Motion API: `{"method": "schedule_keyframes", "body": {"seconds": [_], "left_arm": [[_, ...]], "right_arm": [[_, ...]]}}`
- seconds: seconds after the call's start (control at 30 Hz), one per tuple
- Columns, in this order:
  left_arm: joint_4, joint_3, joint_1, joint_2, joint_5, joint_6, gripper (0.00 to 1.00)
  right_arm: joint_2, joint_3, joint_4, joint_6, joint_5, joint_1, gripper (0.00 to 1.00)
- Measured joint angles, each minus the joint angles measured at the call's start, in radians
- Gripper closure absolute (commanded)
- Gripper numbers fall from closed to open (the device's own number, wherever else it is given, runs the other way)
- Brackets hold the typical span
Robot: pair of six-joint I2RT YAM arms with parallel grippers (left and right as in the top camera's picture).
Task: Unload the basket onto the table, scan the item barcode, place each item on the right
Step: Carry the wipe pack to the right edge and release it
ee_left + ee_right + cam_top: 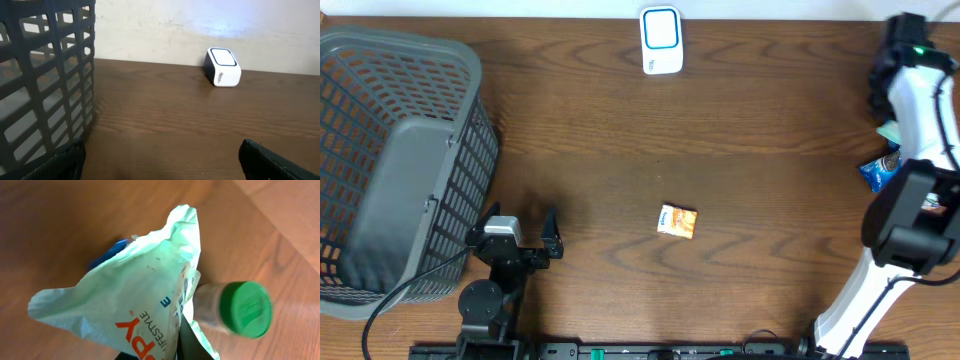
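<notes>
We clamp a pale green bag [135, 290] in our right tool [176, 345], far from the white scanner [661, 40]; our left tool [517, 230] gapes empty. Scan not yet done.

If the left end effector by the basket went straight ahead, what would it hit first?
Likely nothing before the wall: the left end effector faces bare table, basket to its left, white box to its right; depth is unclear.
</notes>
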Motion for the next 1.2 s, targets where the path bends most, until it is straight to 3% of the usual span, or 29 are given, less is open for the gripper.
{"method": "schedule_keyframes", "body": {"seconds": [0.4,0.5,0.53,0.63,0.8,1.03,1.2], "left_arm": [[0.0,0.0,0.0,0.0,0.0,0.0,0.02],[0.0,0.0,0.0,0.0,0.0,0.0,0.02],[0.0,0.0,0.0,0.0,0.0,0.0,0.02],[0.0,0.0,0.0,0.0,0.0,0.0,0.02],[0.0,0.0,0.0,0.0,0.0,0.0,0.02],[0.0,0.0,0.0,0.0,0.0,0.0,0.02],[0.0,0.0,0.0,0.0,0.0,0.0,0.02]], "right_arm": [[0.0,-0.113,0.23,0.034,0.017,-0.178,0.95],[0.0,-0.119,0.253,0.043,0.017,-0.196,0.89],[0.0,-0.12,0.263,0.044,0.017,-0.196,0.83],[0.0,-0.12,0.289,0.055,0.011,-0.195,0.4],[0.0,-0.121,0.288,0.047,0.008,-0.195,0.01],[-0.034,-0.121,0.214,-0.043,-0.039,-0.166,0.01],[-0.213,-0.122,0.043,-0.084,-0.251,-0.019,0.01]]}}
